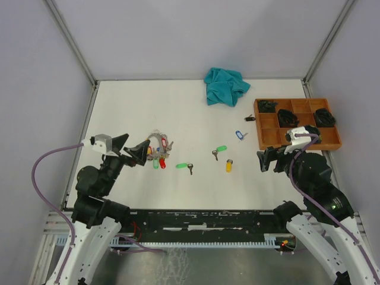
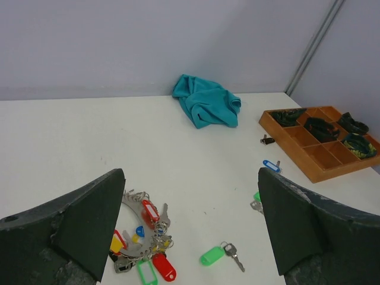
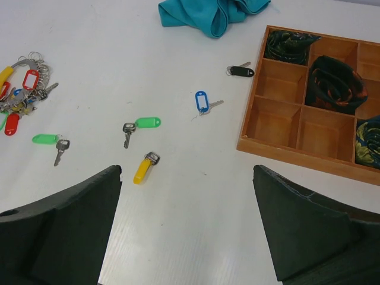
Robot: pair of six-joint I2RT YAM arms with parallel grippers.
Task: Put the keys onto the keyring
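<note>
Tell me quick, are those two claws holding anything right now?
Left gripper: open, holding nothing.
Right gripper: open, holding nothing.

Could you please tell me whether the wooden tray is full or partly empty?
Partly empty: the tray holds dark bundles in some compartments; others show bare wood.
</note>
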